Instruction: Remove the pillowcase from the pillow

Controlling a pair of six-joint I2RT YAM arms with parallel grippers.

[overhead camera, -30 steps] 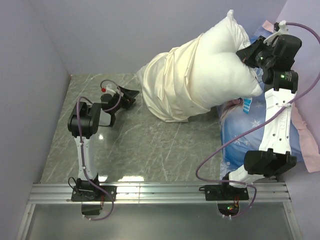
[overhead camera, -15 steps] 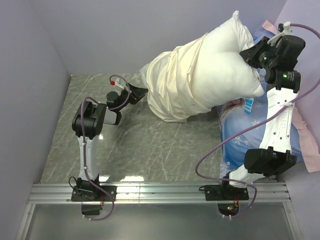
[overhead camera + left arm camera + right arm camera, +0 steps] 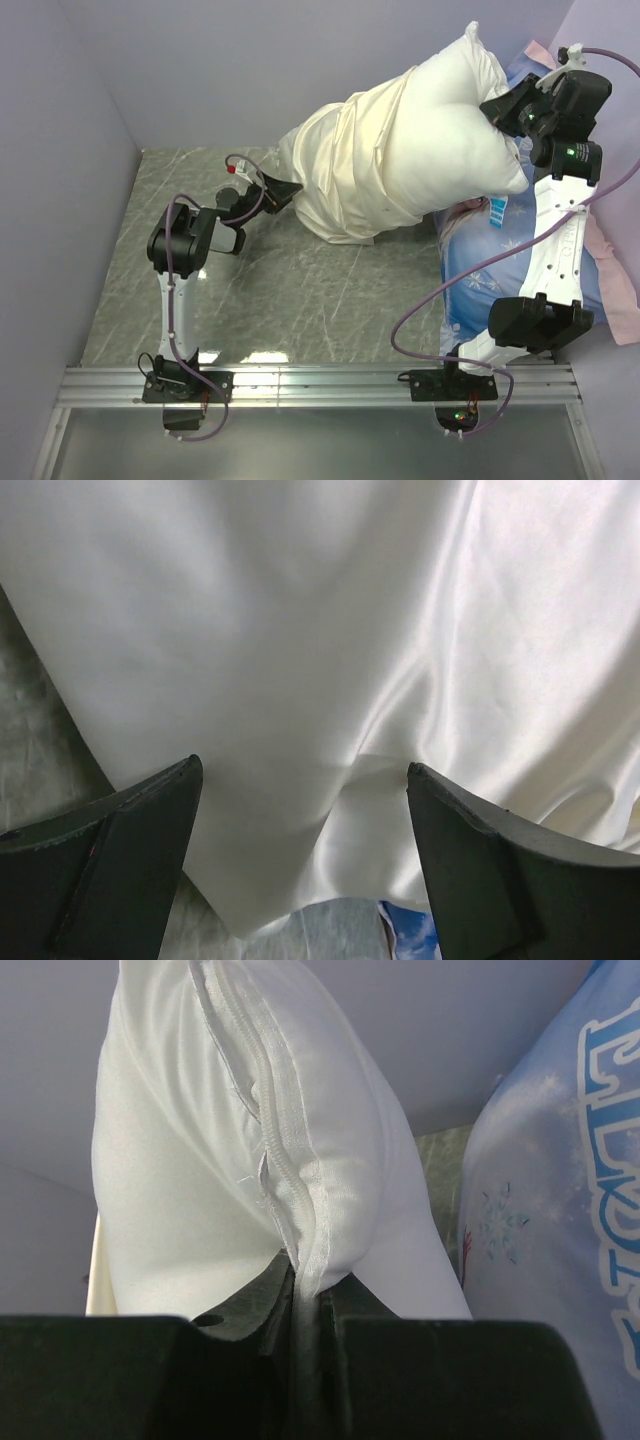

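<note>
Swung up and right across the grey desk (image 3: 300, 290) in the last second, bringing the left end effector (image 3: 281, 188) against the lower-left end of the cream pillowcase (image 3: 345, 170). Released, spread wide, satin folds between the fingers, nothing pinched yet. Points to a grasp on the case as the likely next step.

Barely budged at upper right: right end effector (image 3: 497, 108) clenched on the seam of the white pillow (image 3: 450, 130), holding it tilted off the desk, roughly half already bared.

Open desk toward lower left for dragging the case away. Back wall (image 3: 250, 70) close behind, blue ELSA pillow (image 3: 490, 270) crowding the right edge.
</note>
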